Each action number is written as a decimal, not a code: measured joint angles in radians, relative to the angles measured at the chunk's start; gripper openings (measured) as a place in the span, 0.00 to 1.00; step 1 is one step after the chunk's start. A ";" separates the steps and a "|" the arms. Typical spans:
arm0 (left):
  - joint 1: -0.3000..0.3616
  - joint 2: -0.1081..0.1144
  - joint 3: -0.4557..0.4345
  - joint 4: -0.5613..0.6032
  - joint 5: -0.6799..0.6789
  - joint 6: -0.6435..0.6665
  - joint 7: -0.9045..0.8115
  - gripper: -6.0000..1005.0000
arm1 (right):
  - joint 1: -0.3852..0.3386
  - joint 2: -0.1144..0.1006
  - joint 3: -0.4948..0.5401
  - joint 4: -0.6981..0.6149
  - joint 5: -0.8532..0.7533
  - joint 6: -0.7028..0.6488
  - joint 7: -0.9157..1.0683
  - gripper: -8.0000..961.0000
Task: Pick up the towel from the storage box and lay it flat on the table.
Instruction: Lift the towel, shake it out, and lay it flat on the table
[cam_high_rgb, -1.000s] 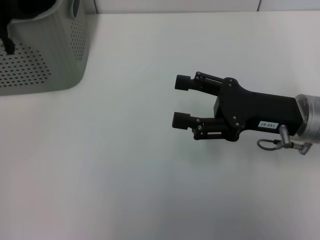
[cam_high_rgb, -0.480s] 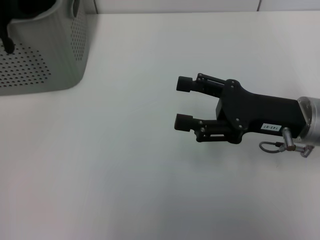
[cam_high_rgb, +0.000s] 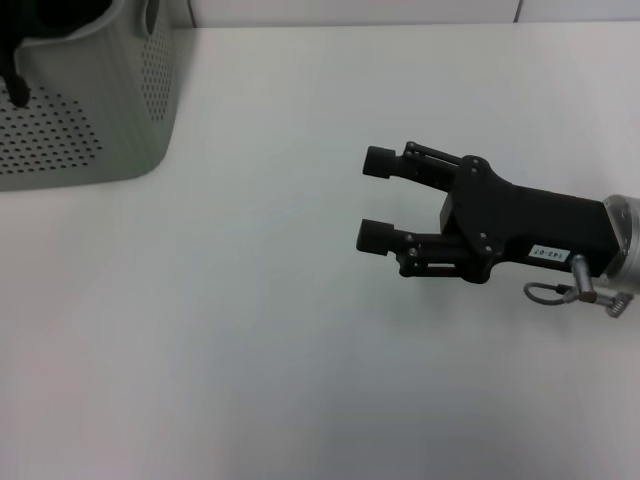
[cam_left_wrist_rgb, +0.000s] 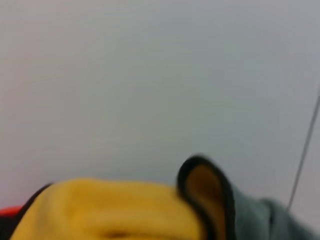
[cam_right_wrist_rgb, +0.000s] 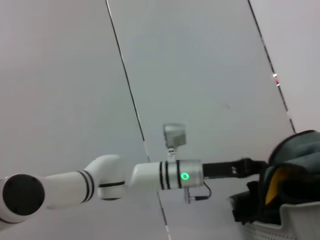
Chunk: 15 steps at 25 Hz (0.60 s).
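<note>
Right hand (cam_high_rgb: 372, 198) over table (cam_high_rgb: 300, 350) at right, fingers spread wide, pointing left, holding nothing. Left hand (cam_right_wrist_rgb: 245, 167) at box (cam_high_rgb: 90, 120) far left, reaching into towel (cam_right_wrist_rgb: 287, 172); finger state: cannot tell. Towel bunched in box, heaped above rim, yellow and grey-green folds showing, long axis unclear.

- My right gripper (cam_high_rgb: 371, 197) is matte black, on a black body with a small white label.
- The table (cam_high_rgb: 300, 120) is plain white.
- The storage box (cam_high_rgb: 120, 110) is light grey-green, dotted with rows of small round holes.
- The towel (cam_left_wrist_rgb: 125, 210) shows bright yellow with black trim and a dull green side.
</note>
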<state>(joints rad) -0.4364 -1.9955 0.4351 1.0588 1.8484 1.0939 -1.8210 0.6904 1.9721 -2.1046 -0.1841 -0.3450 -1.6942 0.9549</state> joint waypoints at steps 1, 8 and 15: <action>0.007 0.002 -0.001 0.007 -0.032 0.021 0.001 0.05 | -0.004 0.000 0.002 0.000 0.001 -0.001 -0.001 0.91; 0.084 -0.004 0.002 0.114 -0.399 0.275 0.018 0.02 | -0.024 -0.003 0.042 -0.009 -0.003 -0.002 -0.005 0.90; 0.086 0.003 0.004 0.141 -0.719 0.629 -0.001 0.02 | -0.025 0.000 0.050 -0.009 -0.005 -0.009 -0.035 0.90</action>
<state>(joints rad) -0.3505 -1.9929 0.4387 1.1996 1.1293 1.7232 -1.8217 0.6656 1.9719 -2.0550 -0.1933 -0.3498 -1.7032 0.9200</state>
